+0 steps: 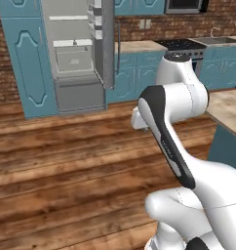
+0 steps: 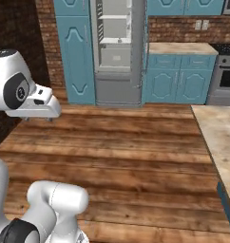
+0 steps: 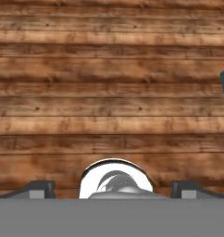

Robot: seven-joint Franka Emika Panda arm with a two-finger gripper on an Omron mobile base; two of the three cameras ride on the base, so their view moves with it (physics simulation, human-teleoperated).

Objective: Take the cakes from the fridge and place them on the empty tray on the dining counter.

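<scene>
White arm segments are filling the lower right of the left base view, folded close to the base. Gripper [image 3: 112, 187] is pointing down at the plank floor [image 3: 109, 92] in the hand view, its two dark fingertips [image 3: 40, 189] standing spread wide at the bottom corners with nothing between them: released, carrying nothing.

Left to right in the left base view: fridge [image 1: 78, 53] is standing open in the upper left of the frame, white shelves and a drawer showing, its door [image 1: 108, 44] swung out edge-on toward the camera. Teal cabinets are running rightward from it to the stove in the upper right. Dining counter [image 1: 229, 110] is entering at the right edge, middle height.

Cakes: not resolvable on the shelves from this range; judging they are sitting somewhere inside the open compartment.

Key relation: fridge is lying ahead of the hand and well apart from it, across bare floor, up and to the left in the left base view, upper centre in the right base view [image 2: 114, 47]. Hand is facing the floor, not the shelves. Judgement: the base needs to be closing that gap and the wrist tilting forward before any reach.
</scene>
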